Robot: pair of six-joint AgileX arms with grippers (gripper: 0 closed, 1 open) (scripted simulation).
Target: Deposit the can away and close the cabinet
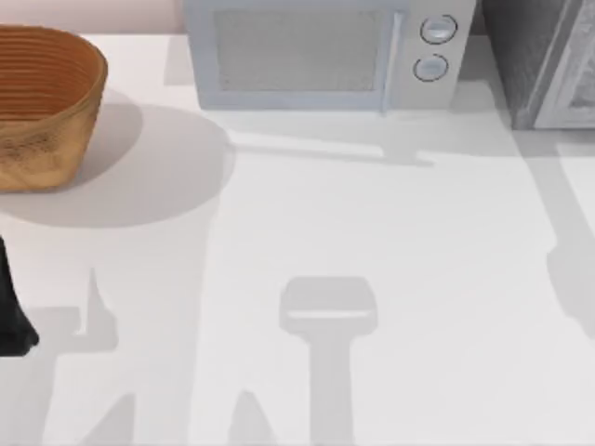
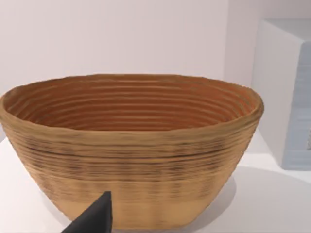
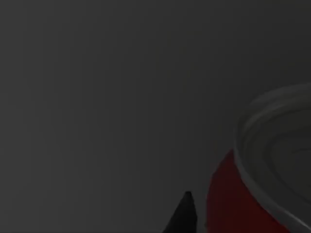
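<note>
Right wrist view, dim: red can [image 3: 228, 204] beside a dark fingertip [image 3: 182, 216] of the right gripper, grip unclear. Left arm [image 1: 11, 307] parked at the counter's [image 1: 390, 232] left, facing the basket [image 2: 131, 160], grip unclear.

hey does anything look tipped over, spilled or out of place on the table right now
Nothing stands out. The wicker basket sits upright at the table's far left, and the microwave stands square with its door shut. The can shows beside the right gripper's fingertip in a dark view.

A woven basket [image 1: 42, 107] sits left of the microwave [image 1: 321, 51] on the white table [image 1: 372, 232].
</note>
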